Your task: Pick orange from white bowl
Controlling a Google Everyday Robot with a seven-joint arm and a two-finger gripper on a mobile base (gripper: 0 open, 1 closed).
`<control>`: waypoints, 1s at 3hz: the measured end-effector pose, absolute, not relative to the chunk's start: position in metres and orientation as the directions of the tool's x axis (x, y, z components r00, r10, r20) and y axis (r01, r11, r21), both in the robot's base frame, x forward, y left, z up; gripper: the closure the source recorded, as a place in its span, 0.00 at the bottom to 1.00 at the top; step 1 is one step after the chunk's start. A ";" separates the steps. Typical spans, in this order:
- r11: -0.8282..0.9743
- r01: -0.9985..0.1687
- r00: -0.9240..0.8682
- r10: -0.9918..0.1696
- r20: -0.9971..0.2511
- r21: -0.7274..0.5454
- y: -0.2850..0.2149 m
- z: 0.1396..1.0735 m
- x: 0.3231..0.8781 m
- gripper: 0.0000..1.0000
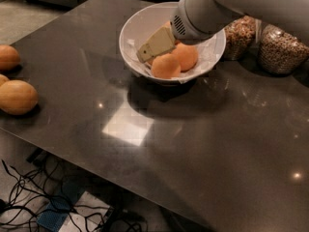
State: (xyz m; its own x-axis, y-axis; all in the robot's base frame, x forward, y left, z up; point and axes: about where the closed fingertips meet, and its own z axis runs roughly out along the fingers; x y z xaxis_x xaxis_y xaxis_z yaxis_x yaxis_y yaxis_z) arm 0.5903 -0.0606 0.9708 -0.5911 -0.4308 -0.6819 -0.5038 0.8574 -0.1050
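Observation:
The white bowl, lined with crumpled white paper, stands at the back middle of the dark table. Two oranges show in it: one at the front and one to its right. A sliver of another orange shows behind the arm. My gripper hangs inside the bowl, just above and to the left of the front orange, pointing down to the left. The thick white arm comes in from the top right and hides the bowl's back right part.
Two glass jars of grains stand right of the bowl. Three orange fruits lie at the table's left edge. Cables lie on the floor under the table's front edge.

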 end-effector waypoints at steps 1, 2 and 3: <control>0.902 -0.425 -0.623 -0.349 -0.700 -0.072 -0.057 0.964 0.599 0.00; 0.932 -0.358 -0.644 -0.282 -0.711 -0.045 -0.053 0.957 0.612 0.00; 0.942 -0.334 -0.651 -0.247 -0.718 -0.022 -0.047 0.948 0.626 0.00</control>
State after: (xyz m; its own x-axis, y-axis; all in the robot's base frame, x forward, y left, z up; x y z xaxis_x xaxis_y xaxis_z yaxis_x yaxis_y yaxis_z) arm 0.6264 -0.0473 0.9475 -0.6511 -0.2472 -0.7176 -0.3339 0.9423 -0.0217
